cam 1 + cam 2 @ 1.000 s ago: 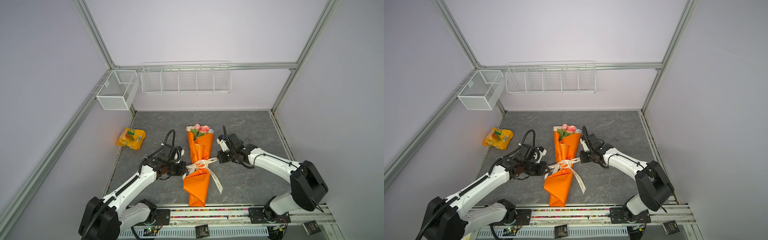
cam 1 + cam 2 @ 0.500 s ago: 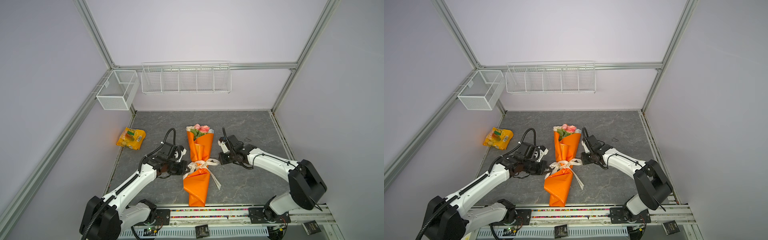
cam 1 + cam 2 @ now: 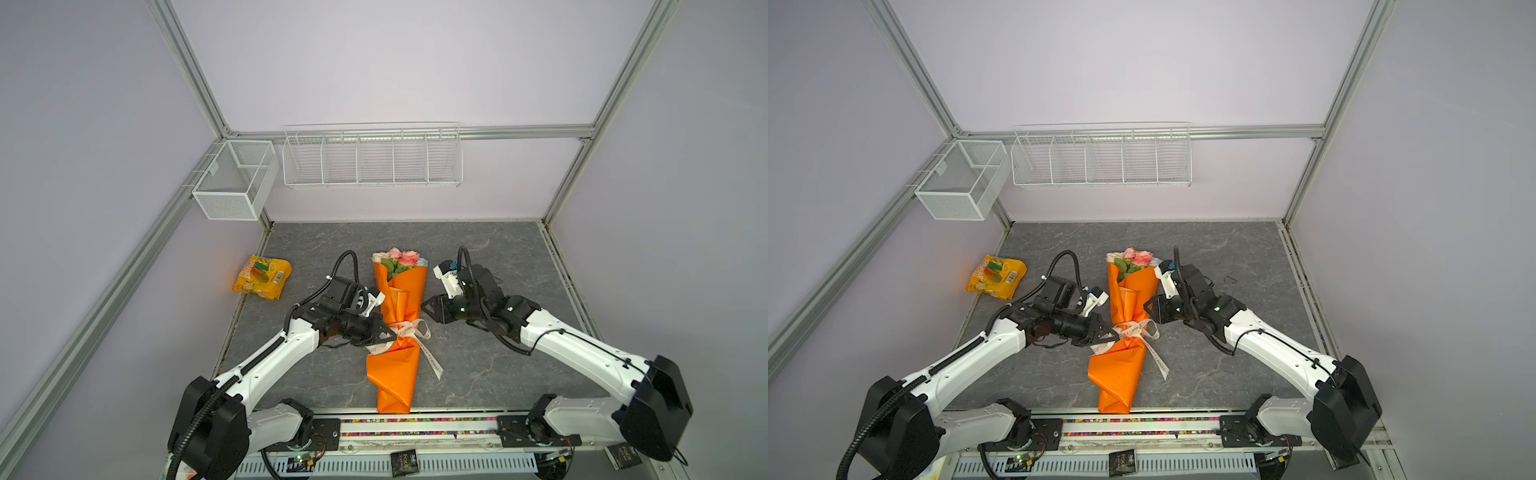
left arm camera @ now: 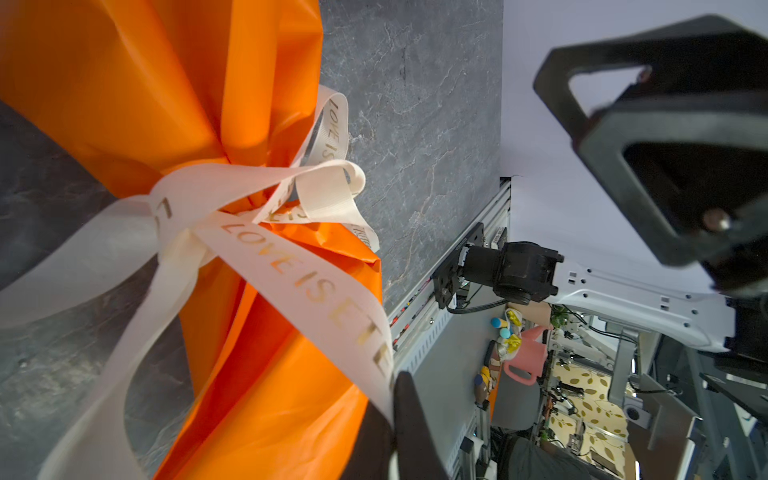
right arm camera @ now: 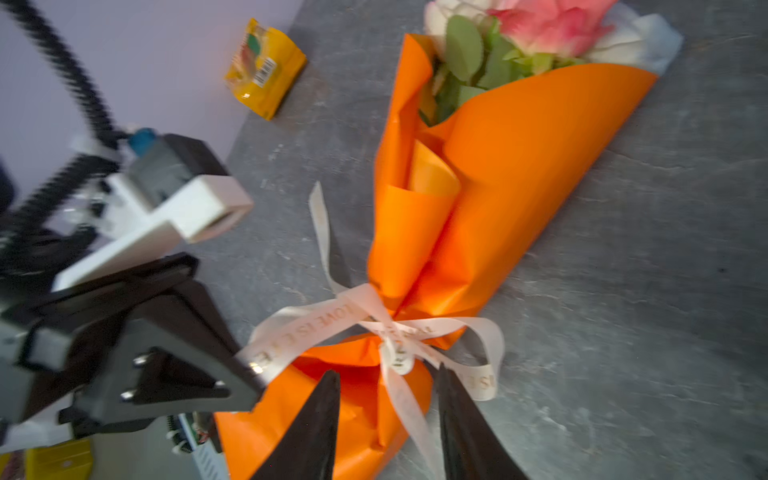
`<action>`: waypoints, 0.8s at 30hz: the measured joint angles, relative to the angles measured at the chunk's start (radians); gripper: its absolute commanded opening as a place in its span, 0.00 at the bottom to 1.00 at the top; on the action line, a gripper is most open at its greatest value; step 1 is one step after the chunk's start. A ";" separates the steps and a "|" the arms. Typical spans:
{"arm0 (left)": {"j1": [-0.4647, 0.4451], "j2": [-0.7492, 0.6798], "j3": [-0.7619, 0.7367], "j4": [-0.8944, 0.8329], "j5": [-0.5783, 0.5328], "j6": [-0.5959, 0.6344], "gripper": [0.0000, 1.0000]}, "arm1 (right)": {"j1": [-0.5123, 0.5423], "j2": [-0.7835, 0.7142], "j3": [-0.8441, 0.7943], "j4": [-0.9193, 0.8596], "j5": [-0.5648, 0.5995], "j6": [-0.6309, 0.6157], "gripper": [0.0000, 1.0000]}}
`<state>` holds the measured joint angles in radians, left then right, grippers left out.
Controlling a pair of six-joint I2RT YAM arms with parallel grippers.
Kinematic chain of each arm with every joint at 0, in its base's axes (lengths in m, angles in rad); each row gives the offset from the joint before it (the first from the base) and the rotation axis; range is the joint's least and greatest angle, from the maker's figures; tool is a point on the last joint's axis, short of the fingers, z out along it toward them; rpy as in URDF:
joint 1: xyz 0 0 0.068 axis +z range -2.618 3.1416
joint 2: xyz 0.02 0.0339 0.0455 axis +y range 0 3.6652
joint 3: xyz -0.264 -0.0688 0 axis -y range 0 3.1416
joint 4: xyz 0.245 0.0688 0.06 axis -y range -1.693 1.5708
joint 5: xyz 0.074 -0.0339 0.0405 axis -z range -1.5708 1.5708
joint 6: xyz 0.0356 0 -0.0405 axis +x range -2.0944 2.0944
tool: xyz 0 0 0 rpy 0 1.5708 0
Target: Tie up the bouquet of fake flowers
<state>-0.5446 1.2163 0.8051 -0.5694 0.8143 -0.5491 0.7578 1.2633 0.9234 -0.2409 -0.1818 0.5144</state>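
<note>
The bouquet of fake flowers (image 3: 401, 291) (image 3: 1133, 291) lies in orange paper mid-table, pink and cream blooms (image 5: 548, 20) at the far end. A cream printed ribbon (image 3: 409, 330) (image 4: 291, 266) (image 5: 374, 316) is knotted in a bow around its waist. My left gripper (image 3: 390, 332) (image 3: 1115, 331) (image 4: 392, 409) is shut on the ribbon's left loop, right beside the knot. My right gripper (image 3: 430, 311) (image 3: 1150, 309) (image 5: 387, 370) hovers open just right of the bouquet, holding nothing. In the right wrist view a ribbon tail shows between its fingers without touching them.
A yellow snack bag (image 3: 262, 277) (image 3: 995, 277) lies at the table's left edge. Two white wire baskets (image 3: 235, 180) (image 3: 372, 158) hang on the back and left frames. A metal rail (image 3: 415, 426) runs along the front edge, close to the bouquet's stem end.
My right gripper has opened and let go of the ribbon's right loop, which has slackened back toward the knot. The left gripper stays shut on its loop.
</note>
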 measured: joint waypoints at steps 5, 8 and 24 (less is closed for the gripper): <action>-0.014 -0.020 0.001 -0.040 -0.041 -0.007 0.04 | -0.012 0.066 -0.045 -0.017 0.035 0.049 0.43; -0.014 -0.019 0.001 -0.066 -0.078 0.004 0.00 | -0.054 0.168 -0.031 -0.044 0.057 -0.039 0.45; -0.014 0.011 0.021 -0.121 -0.163 0.057 0.00 | -0.048 0.396 0.085 -0.042 -0.010 -0.521 0.48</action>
<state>-0.5587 1.2270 0.8257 -0.6899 0.6510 -0.4919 0.7094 1.6596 1.0080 -0.2829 -0.1913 -0.0063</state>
